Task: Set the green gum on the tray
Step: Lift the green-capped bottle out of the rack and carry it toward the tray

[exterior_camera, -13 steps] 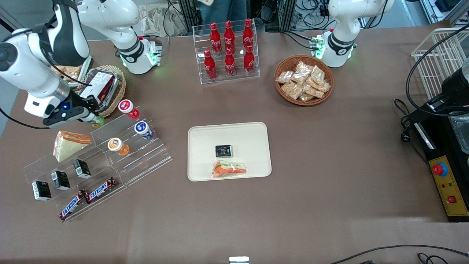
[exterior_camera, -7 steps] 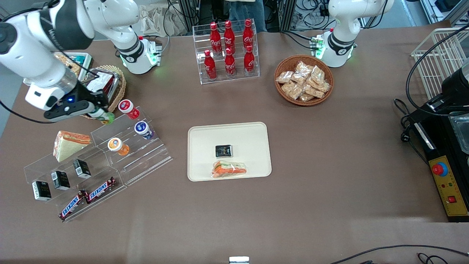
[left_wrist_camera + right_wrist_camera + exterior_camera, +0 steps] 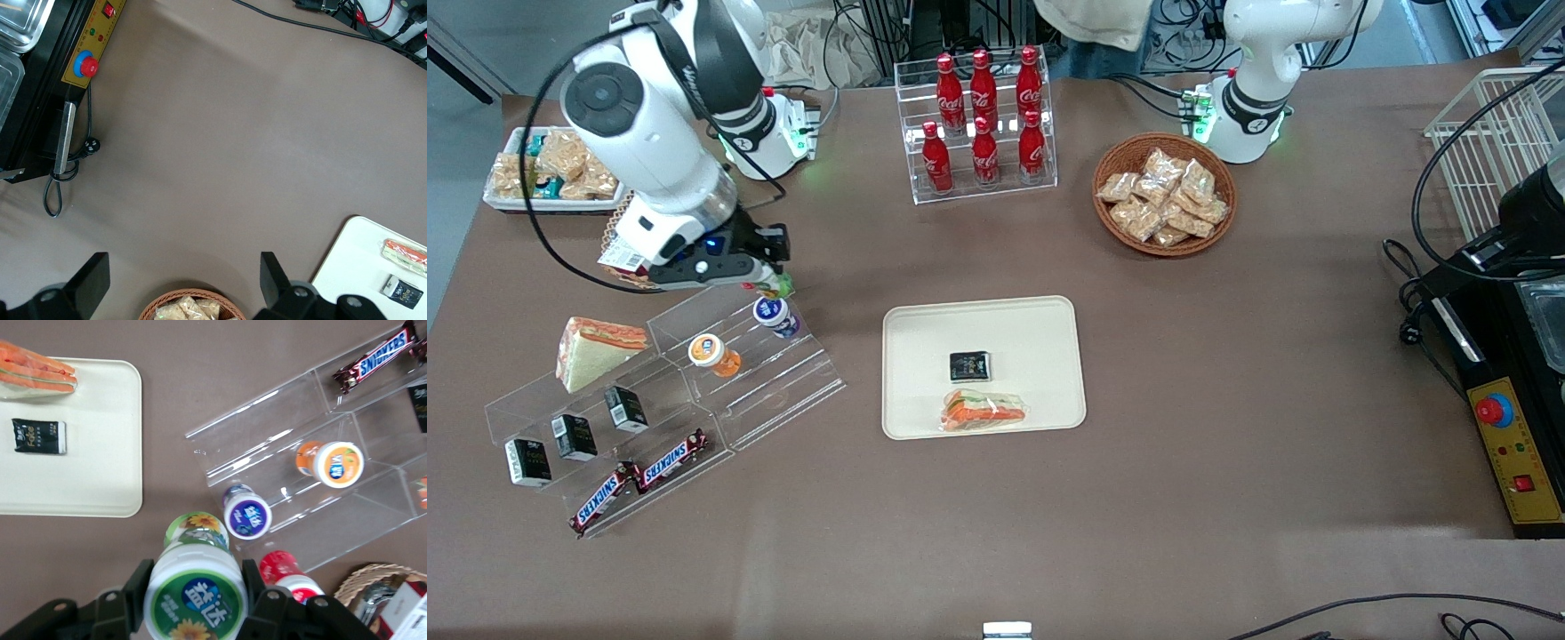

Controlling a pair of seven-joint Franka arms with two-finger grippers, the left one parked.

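My right gripper [image 3: 763, 283] is shut on the green gum [image 3: 775, 286] and holds it in the air above the top step of the clear stepped rack [image 3: 783, 373], toward the working arm's end of the table. In the right wrist view the gum's green-and-white lid [image 3: 195, 597] sits between the two black fingers [image 3: 137, 590], its green-yellow body pointing down. The cream tray [image 3: 925, 356] lies at mid-table, apart from the gripper, and also shows in the right wrist view [image 3: 87, 473]. It holds a black packet [image 3: 970, 365] and a wrapped sandwich [image 3: 983, 411].
On the rack stand a blue-lidded bottle [image 3: 772, 313], an orange-lidded bottle [image 3: 710, 352] and, under the gripper, a red-lidded bottle [image 3: 287, 577]. Sandwich, black boxes and Snickers bars fill the rack's other shelves. A cola bottle rack [image 3: 978, 124] and a snack basket [image 3: 1165, 196] stand farther from the camera.
My gripper has carried the green gum from beside the wicker basket at the table's end toward the tray; it now hangs over the rack's top step, covering the red-lidded bottle.
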